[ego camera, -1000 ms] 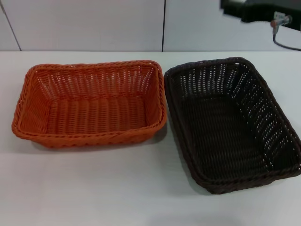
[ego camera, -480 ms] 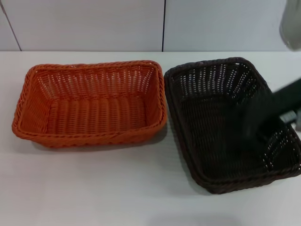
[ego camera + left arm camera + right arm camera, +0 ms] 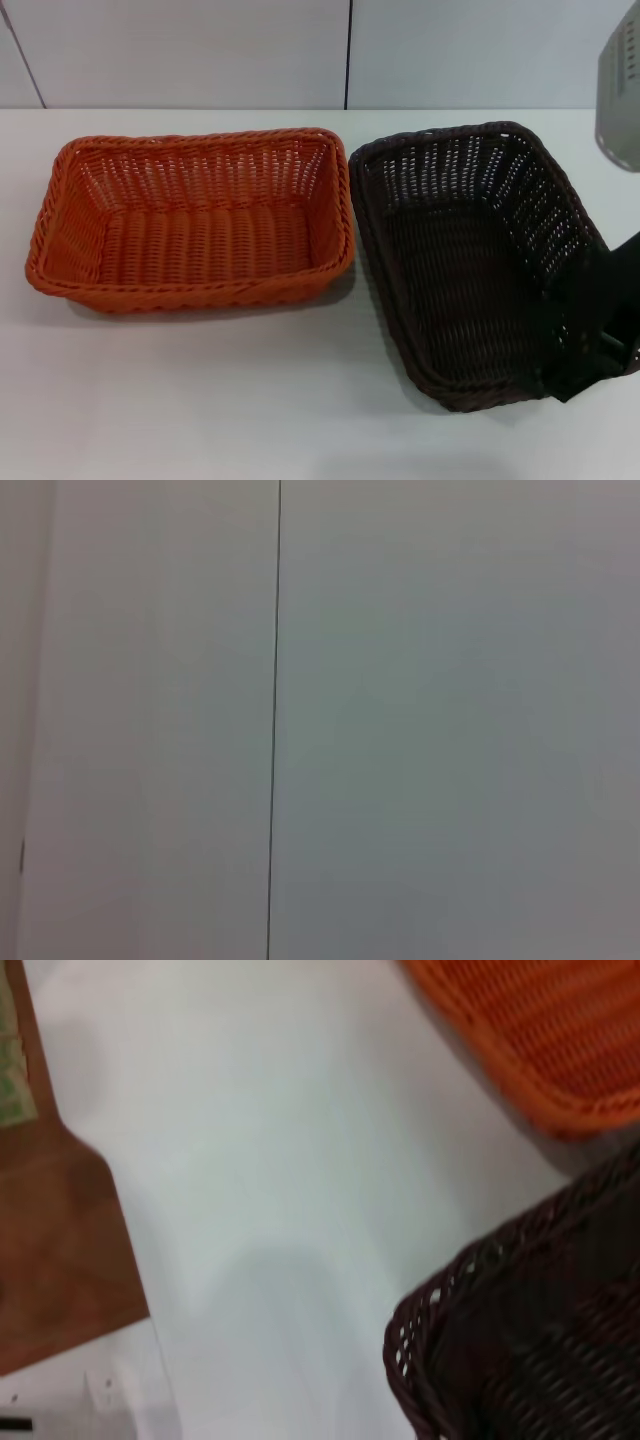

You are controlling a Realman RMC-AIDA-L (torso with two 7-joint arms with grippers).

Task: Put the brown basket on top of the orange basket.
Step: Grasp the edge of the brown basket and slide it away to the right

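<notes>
The orange basket (image 3: 195,220) stands on the left of the white table. The brown basket (image 3: 480,260) stands right beside it, on the right, slightly turned. Both are upright and empty. My right gripper (image 3: 585,340), a black shape, is down at the brown basket's near right corner, over its rim. The right wrist view shows a corner of the brown basket (image 3: 520,1340) and an edge of the orange basket (image 3: 540,1040). My left gripper is out of view; its wrist view shows only a pale wall.
The white table (image 3: 250,400) extends in front of both baskets. A grey part of my right arm (image 3: 620,90) hangs at the upper right. The right wrist view shows the table's edge and a brown cardboard piece at it.
My right arm has swung down from the upper right to the brown basket's near right corner. The baskets have not moved.
</notes>
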